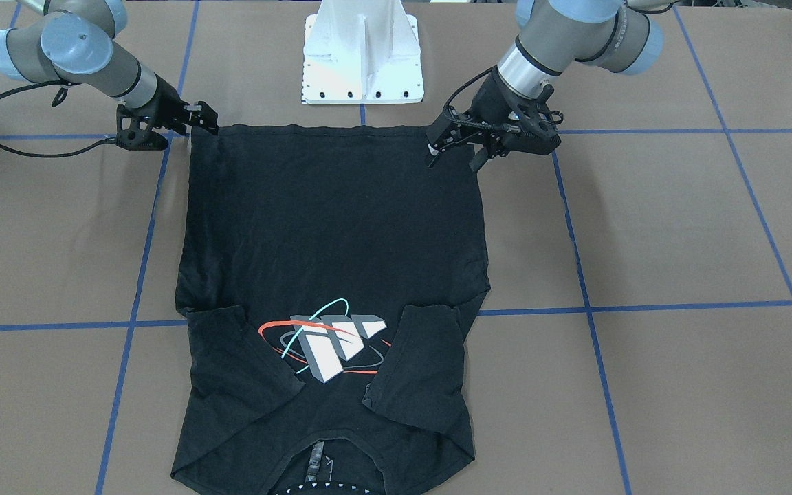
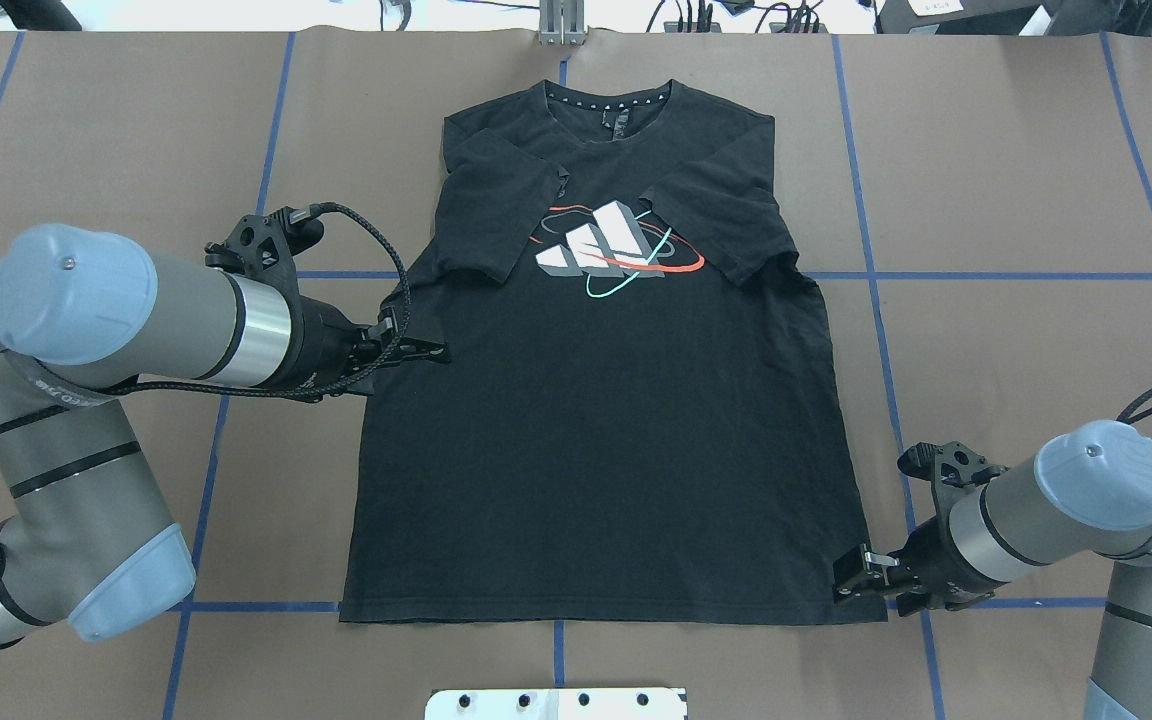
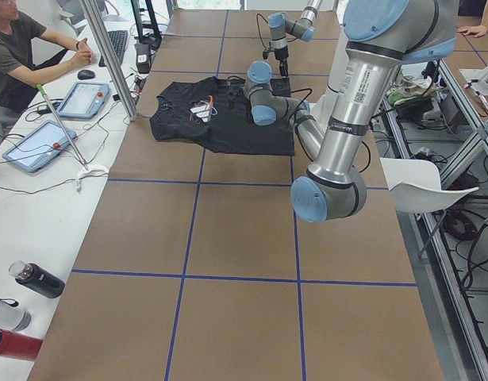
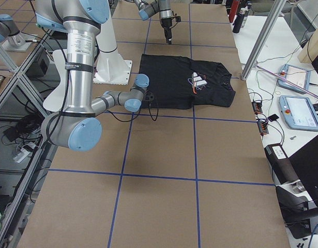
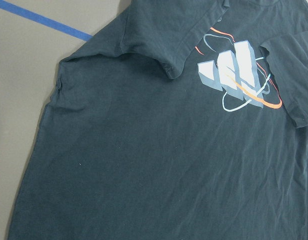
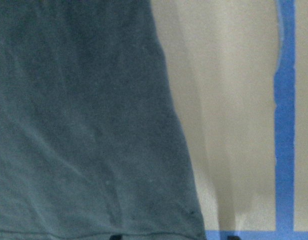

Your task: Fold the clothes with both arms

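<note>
Shirt (image 2: 596, 430) lies flat on the table (image 2: 996, 400), sleeves tucked in, hem toward the robot, so the right gripper (image 2: 844, 580) sits low at one hem corner, jaws spread, and the left gripper (image 1: 454, 159) hovers higher near the other, jaws also apart.

Worktop (image 2: 1016, 180): wide bare brown surface on both long sides of the shirt (image 2: 596, 430), and an open strip between the collar and the far edge. The shirt lies flat and low with its sleeves folded inward, so its whole top is passable.

There is only a narrow gap between the hem and the white base (image 2: 556, 703).

The left arm (image 2: 136, 310) reaches across its side of the worktop. Its black cable (image 2: 391, 250) arches just beside the shirt's edge, and the left claw (image 2: 433, 352) hangs over that edge.

The right claw (image 2: 851, 580) sits low at the hem corner and occupies it, with the right arm (image 2: 1066, 510) behind.

Collar-side edge: a metal post (image 3: 109, 63) stands there. Beyond it are tablets (image 3: 37, 143) and a seated person (image 3: 21, 48).
</note>
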Robot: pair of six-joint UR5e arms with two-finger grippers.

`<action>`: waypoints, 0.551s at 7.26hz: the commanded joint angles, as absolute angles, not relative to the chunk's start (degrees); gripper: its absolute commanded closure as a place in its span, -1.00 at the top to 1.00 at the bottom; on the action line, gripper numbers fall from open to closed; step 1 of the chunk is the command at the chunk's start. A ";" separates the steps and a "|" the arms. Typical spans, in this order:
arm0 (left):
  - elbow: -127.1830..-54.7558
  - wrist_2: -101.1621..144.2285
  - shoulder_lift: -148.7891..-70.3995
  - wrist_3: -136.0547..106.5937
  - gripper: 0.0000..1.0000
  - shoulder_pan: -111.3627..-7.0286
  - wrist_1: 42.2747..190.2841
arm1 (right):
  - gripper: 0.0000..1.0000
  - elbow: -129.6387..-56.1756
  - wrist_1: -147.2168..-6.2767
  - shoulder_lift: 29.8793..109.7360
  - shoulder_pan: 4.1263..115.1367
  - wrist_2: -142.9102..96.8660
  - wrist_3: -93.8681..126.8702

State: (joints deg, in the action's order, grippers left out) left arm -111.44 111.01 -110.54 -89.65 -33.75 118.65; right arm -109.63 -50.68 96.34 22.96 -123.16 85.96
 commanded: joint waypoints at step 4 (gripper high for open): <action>-111.27 111.01 -110.65 -89.65 0.99 -33.84 118.65 | 0.16 -109.25 -50.98 96.24 22.94 -123.31 85.96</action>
State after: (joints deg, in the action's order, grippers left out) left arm -111.31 111.01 -110.62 -89.65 -33.83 118.65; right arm -109.26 -51.00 96.30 22.94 -123.26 85.96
